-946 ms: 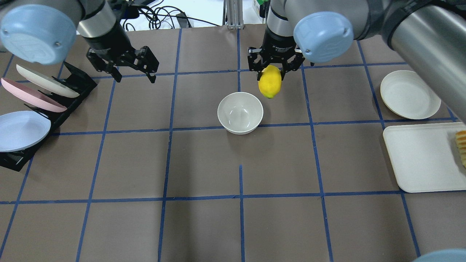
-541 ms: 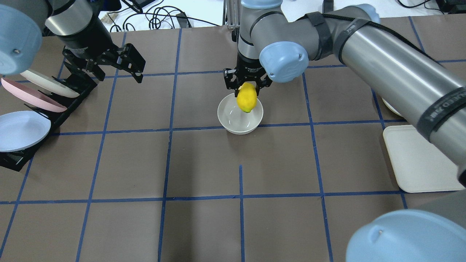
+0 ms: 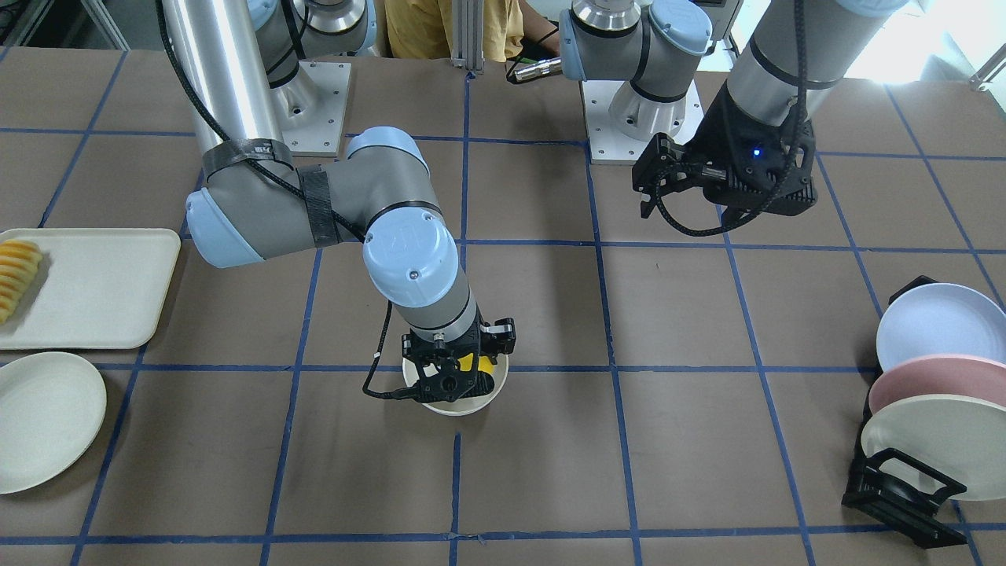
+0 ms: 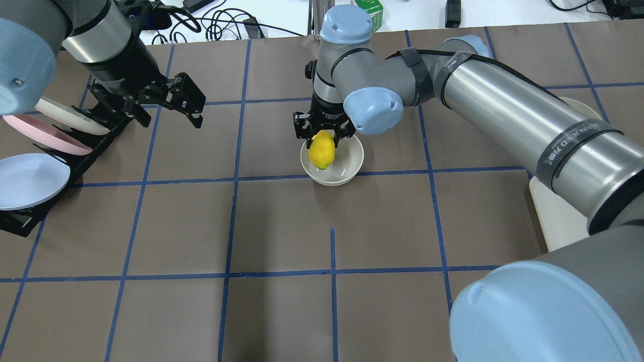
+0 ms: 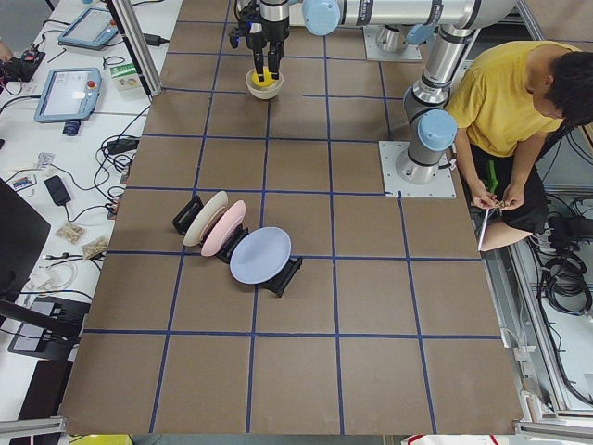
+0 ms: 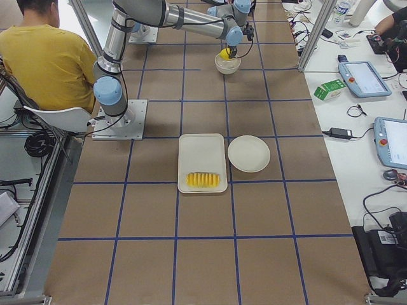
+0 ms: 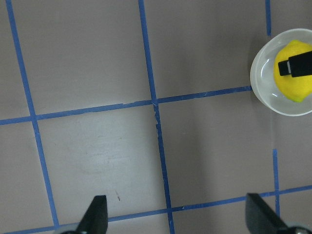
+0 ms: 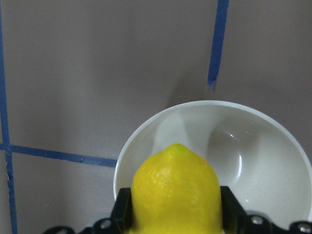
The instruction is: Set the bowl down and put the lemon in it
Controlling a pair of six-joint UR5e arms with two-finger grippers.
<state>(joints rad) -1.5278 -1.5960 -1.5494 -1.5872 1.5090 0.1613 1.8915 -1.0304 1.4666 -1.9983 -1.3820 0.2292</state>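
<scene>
The off-white bowl [image 4: 347,166] stands upright at the table's middle; it also shows in the front view [image 3: 464,405], the left wrist view [image 7: 265,92] and the right wrist view [image 8: 253,146]. My right gripper [image 4: 322,138] is shut on the yellow lemon [image 4: 322,151] and holds it over the bowl's left part, just above the inside. The lemon fills the bottom of the right wrist view [image 8: 175,190]. My left gripper [image 4: 168,113] is open and empty, above the table to the far left, near the plate rack.
A black rack [image 4: 75,151] with a cream, a pink and a light blue plate [image 4: 27,181] stands at the left edge. A white tray [image 3: 86,287] with a ridged bread roll and a cream plate [image 3: 43,420] lie on the right side.
My right gripper has carried the lemon leftward and down, from beside the bowl to over its inside. My left gripper has drifted slightly left, toward the rack.
</scene>
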